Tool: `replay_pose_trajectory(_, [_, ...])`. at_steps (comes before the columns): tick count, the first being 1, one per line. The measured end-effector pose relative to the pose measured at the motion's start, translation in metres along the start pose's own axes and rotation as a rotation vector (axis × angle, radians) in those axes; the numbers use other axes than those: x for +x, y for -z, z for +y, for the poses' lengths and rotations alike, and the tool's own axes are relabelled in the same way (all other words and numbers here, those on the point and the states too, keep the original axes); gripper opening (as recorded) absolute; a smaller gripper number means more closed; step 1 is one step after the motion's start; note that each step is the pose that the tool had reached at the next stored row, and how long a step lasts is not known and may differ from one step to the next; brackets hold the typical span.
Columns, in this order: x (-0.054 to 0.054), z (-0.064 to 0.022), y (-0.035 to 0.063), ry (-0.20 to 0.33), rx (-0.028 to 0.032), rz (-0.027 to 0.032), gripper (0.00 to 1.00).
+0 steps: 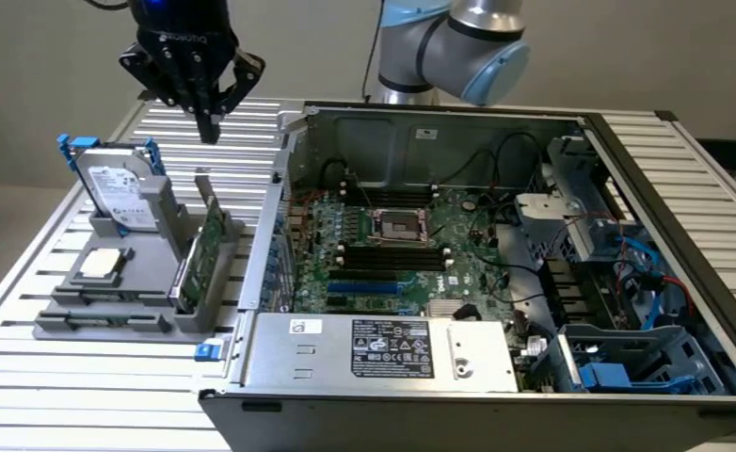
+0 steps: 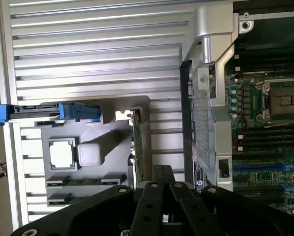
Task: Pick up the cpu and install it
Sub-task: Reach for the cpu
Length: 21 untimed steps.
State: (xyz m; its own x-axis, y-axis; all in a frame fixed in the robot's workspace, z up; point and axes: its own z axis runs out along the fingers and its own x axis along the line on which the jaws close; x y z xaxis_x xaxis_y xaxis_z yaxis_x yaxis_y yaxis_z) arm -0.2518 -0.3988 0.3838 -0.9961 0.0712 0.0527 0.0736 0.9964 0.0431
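Gripper: we see the gripper (image 1: 209,127) high above the slatted counter (image 1: 41,377), pointing down, its fingers drawn narrow together and holding nothing.
Cpu: the cpu (image 1: 102,266) lies flat in a recess of the grey holder (image 1: 104,320), on the exterior view's left of the open computer case (image 1: 469,419). It is well apart from the gripper and not yet picked up.
Neighbours: the upright hard drive (image 1: 120,193) stands just behind the cpu. The green circuit card (image 1: 202,259) stands on edge beside it, towards the case.
Step in hand: we judge this to be the approach to the pick.
Doing it well: we would centre over the chip, square the fingers to its edges and open them only as far as the recess allows. We would descend straight down, clear of the drive and the card, and grip the rim rather than press on the metal top.
Socket: the empty socket (image 1: 406,226) sits mid-board, with cables nearby.
Hard to make out: we cannot tell the chip's orientation mark or how much room the recess leaves around it.
Pale block: in the wrist view a pale block (image 2: 90,155) beside the cpu (image 2: 62,155) is unclear to us.
Cut off: the arm's own black body covers the holder's near edge there.
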Motion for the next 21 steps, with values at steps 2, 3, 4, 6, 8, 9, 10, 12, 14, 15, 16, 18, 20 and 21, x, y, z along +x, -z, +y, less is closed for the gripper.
replay_pose_trajectory(2, [0.009, -0.0008, -0.0033, 0.0, 0.0001, 0.0, 0.11])
replay_pose_trajectory(3, [0.013, -0.0012, -0.0049, 0.0, 0.0002, 0.0, 0.11])
replay_pose_trajectory(4, [0.018, -0.0016, -0.0065, 0.0, 0.0002, 0.0, 0.11])
replay_pose_trajectory(6, [0.027, -0.0024, -0.0099, 0.0, 0.0001, -0.0001, 0.11])
replay_pose_trajectory(8, [0.036, -0.0032, -0.013, 0.0, 0.0001, -0.0001, 0.11])
replay_pose_trajectory(9, [0.04, -0.0036, -0.0146, 0.0, 0.0001, -0.0001, 0.11])
replay_pose_trajectory(10, [0.044, -0.0039, -0.0161, 0.0, 0.0001, 0.0, 0.11])
replay_pose_trajectory(12, [0.054, -0.0048, -0.0188, 0.0, 0.0002, 0.0, 0.11])
replay_pose_trajectory(14, [0.063, -0.0055, -0.0213, 0.0, 0.0002, -0.0001, 0.11])
replay_pose_trajectory(15, [0.067, -0.0059, -0.0227, 0.0, 0.0001, -0.0002, 0.11])
replay_pose_trajectory(16, [0.071, -0.0063, -0.024, 0.0, 0.0002, 0.0, 0.11])
replay_pose_trajectory(18, [0.08, -0.0071, -0.0267, 0.0, 0.0002, -0.0001, 0.11])
replay_pose_trajectory(20, [0.089, -0.008, -0.0289, 0.0, 0.0003, 0.0, 0.11])
replay_pose_trajectory(21, [0.094, -0.0085, -0.03, 0.0, 0.0003, 0.0, 0.11])
